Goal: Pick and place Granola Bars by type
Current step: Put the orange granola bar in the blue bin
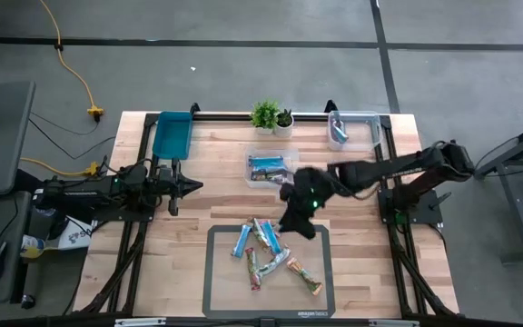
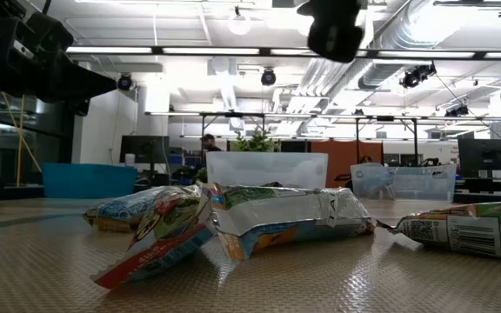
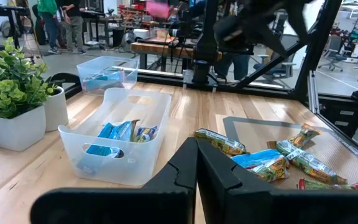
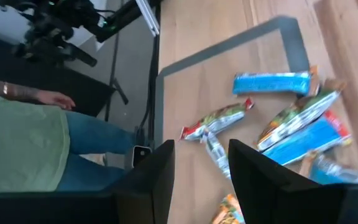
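Blue bar (image 4: pixel 271 83) lay among other bars; right end effector (image 4: pixel 201 165), half open and empty, should straddle it squarely.

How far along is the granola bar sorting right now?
Partly done. Done: several blue bars lie in the clear bin at table centre, and the far-right clear bin holds something blue. In hand: nothing; the right gripper hovers over the pile with fingers apart and empty, while the left gripper waits shut at the left. Left: about seven loose bars on the mat, and the teal bin looks empty.
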Motion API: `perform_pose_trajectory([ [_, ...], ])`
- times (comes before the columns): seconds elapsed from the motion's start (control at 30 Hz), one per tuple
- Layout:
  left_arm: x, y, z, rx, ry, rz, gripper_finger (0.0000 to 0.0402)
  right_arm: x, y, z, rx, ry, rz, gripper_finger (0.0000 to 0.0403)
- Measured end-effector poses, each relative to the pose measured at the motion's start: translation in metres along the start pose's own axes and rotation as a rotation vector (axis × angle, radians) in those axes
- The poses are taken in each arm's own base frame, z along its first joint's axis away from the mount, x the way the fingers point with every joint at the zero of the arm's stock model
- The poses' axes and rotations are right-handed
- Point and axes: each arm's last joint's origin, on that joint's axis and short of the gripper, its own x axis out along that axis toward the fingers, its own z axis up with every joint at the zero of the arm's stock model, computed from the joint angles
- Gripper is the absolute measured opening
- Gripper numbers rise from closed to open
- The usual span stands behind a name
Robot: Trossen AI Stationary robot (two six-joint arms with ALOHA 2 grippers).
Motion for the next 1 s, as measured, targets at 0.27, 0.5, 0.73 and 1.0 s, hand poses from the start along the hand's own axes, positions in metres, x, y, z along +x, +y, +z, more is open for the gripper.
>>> perform_pose_trajectory([
  [0.27,0.0,0.0,0.0,0.0,0.0,0.0,0.0001,0.016,0.035,-0.029,0.17,-0.037,-0.11,0.0134],
  [0.5,0.0,0.0,0.0,0.0,0.0,0.0,0.0001,0.034,0.059,-0.057,0.306,-0.086,-0.195,0.0134],
  [0.73,0.0,0.0,0.0,0.0,0.0,0.0,0.0001,0.07,0.064,-0.09,0.375,0.0,-0.254,0.0134],
  [1.0,0.0,0.0,0.0,0.0,0.0,0.0,0.0001,0.102,0.053,-0.117,0.42,0.137,-0.337,0.0134],
])
